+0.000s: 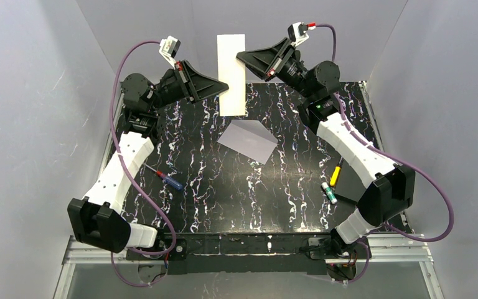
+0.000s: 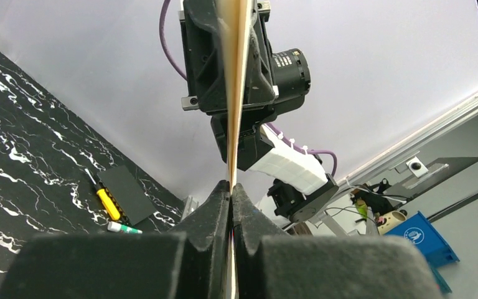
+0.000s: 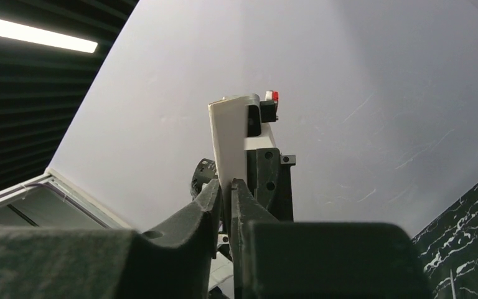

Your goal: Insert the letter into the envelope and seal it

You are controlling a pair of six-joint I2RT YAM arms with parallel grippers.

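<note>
left end effector (image 1: 225, 87): clamped on letter (image 1: 231, 70) edge | right end effector (image 1: 240, 57): at opposite edge, grip unclear

A black tabletop veined in white like marble (image 1: 224, 193) carries a pale lavender-grey flat paper envelope (image 1: 247, 141) near its middle. Towards the left lies a blue-handled screwdriver (image 1: 165, 177). Near the right edge, a yellow-handled tool (image 1: 335, 172) and a white-and-green marker (image 1: 329, 193) lie just beside a flat black rectangle (image 1: 348, 185).
</note>
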